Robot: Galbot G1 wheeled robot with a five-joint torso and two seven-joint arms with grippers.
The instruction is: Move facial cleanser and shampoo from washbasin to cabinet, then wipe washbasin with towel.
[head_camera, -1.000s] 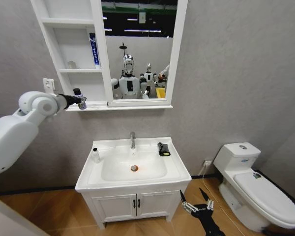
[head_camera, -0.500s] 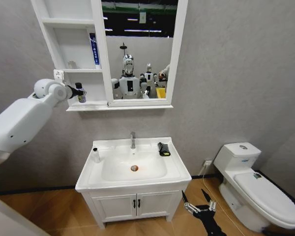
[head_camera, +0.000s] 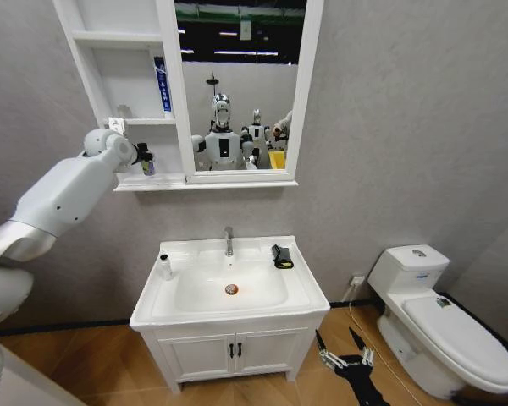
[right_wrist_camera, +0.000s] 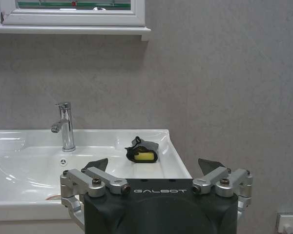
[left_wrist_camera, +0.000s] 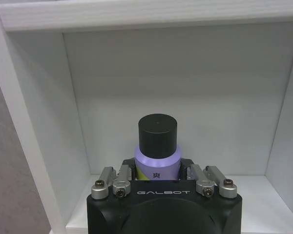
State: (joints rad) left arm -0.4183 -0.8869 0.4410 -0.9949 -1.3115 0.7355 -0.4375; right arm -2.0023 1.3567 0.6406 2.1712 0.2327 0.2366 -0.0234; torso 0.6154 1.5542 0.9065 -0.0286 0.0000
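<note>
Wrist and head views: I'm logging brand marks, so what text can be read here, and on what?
"GALBOT": on the left gripper housing, left wrist view.
"GALBOT": on the right gripper housing, right wrist view.
"爽": one character on the purple bottle held by the left gripper; the rest is hidden.
Blue tube on the cabinet shelf: white lettering, too small to read.

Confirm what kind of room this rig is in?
Looks like a bathroom, probably a mock-up: the mirror reflects a lab-like hall with other robots. Cues: a white washbasin with a chrome tap, a toilet beside it, and a wall cabinet with shelves next to the mirror.
</note>
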